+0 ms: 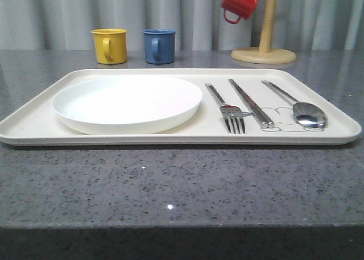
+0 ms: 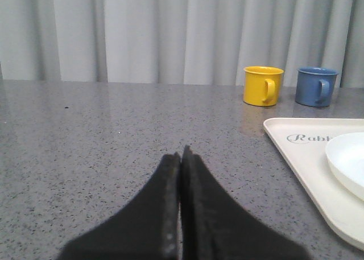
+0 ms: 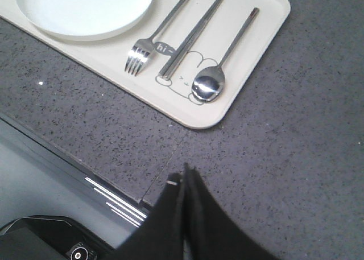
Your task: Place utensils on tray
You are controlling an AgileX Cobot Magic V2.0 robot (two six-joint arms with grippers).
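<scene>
Lying side by side near the tray's [image 1: 40, 123] right edge, long axes front-to-back: fork [image 1: 227, 109], chopsticks [image 1: 251, 103], spoon [image 1: 298, 106], plate [image 1: 127, 103] left, both grippers [image 3: 185, 172] [image 2: 181, 155] pressed together, empty, apart, right nearer

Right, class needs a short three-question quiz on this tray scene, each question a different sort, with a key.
1. True or false: the fork, chopsticks and spoon all lie on the tray.
2. Which lies nearest the plate? A spoon, B fork, C chopsticks.
3. Fill in: the red mug hangs on a wooden ____.

Key
1. True; all three lie beside the plate.
2. B.
3. Stand. The yellow mug and blue mug sit on the table. The left gripper and right gripper are both shut, holding nothing.
</scene>
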